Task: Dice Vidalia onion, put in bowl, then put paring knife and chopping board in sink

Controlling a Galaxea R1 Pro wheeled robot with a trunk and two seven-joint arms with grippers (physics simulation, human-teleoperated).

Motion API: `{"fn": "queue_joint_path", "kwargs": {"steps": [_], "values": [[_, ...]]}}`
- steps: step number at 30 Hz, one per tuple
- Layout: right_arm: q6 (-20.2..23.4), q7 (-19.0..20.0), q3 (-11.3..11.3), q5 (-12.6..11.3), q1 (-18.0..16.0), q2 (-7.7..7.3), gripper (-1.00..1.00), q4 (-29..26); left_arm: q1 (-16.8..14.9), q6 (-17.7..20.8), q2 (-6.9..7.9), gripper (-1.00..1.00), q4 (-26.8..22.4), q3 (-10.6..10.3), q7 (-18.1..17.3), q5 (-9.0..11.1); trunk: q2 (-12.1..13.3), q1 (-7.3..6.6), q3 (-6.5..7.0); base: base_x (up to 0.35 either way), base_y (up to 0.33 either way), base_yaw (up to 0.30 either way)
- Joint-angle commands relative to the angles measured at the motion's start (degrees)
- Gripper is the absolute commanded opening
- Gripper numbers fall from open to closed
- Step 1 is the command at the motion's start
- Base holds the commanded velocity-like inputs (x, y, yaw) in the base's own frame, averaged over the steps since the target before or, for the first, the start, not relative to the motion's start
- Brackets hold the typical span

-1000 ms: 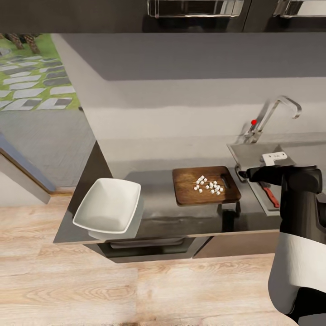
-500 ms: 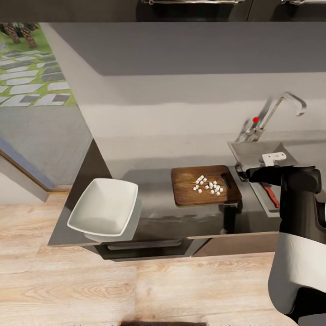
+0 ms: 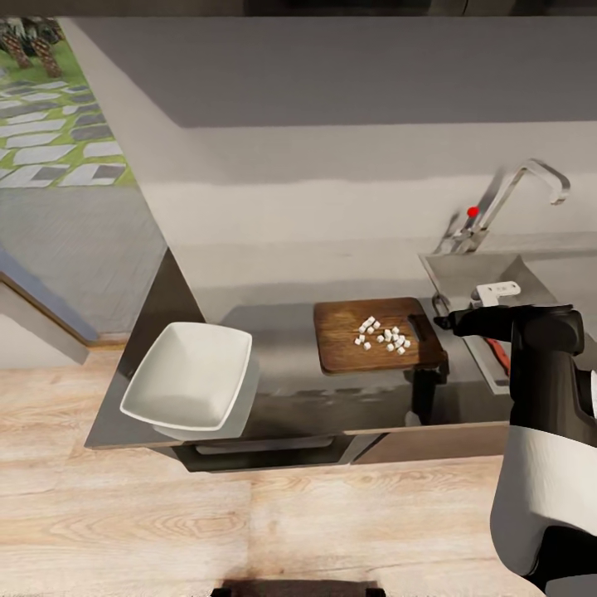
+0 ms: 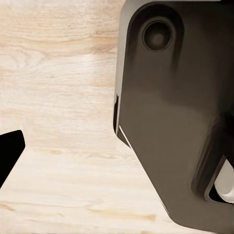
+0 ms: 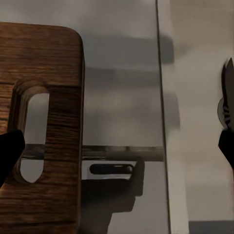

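The dark brown chopping board (image 3: 377, 334) lies on the grey countertop (image 3: 282, 332) with several small white onion dice (image 3: 383, 334) on it. My right gripper (image 3: 441, 322) hovers at the board's right end, by the slot handle (image 5: 33, 139). In the right wrist view my right gripper (image 5: 117, 151) is open, its fingertips (image 5: 9, 153) wide apart over the board's right edge. The white bowl (image 3: 189, 377) sits at the counter's left end. The sink (image 3: 485, 278) is to the right. A slim red-handled object (image 3: 497, 352) lies there; I cannot tell whether it is the paring knife.
The chrome faucet (image 3: 522, 186) with a red knob (image 3: 473, 211) rises behind the sink. Light wooden floor (image 3: 249, 522) lies before the counter. In the left wrist view, my left gripper (image 4: 117, 153) hangs over the floor beside the robot's dark body (image 4: 175, 107), one fingertip (image 4: 9, 153) showing.
The whole head view has shifted: the upper cabinets slid off the top edge, so the camera moved. My right gripper stays at the board's right end.
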Motion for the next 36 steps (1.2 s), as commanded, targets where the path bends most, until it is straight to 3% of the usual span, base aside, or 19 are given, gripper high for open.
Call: {"fn": "queue_joint_path", "kwargs": {"steps": [1, 36], "values": [[0.2, 0.6, 0.0, 0.5, -0.1, 0.01, 1.00, 0.0, -0.1, -0.4, -0.02, 1.00, 0.3, -0.4, 0.0, 0.5, -0.1, 0.03, -0.18, 0.000, 0.000, 0.000], [0.2, 0.6, 0.0, 0.5, 0.0, 0.34, 1.00, 0.0, -0.1, -0.4, -0.04, 1.00, 0.3, -0.4, 0.0, 0.5, -0.1, 0.03, -3.40, 0.022, 0.009, 0.000]]}}
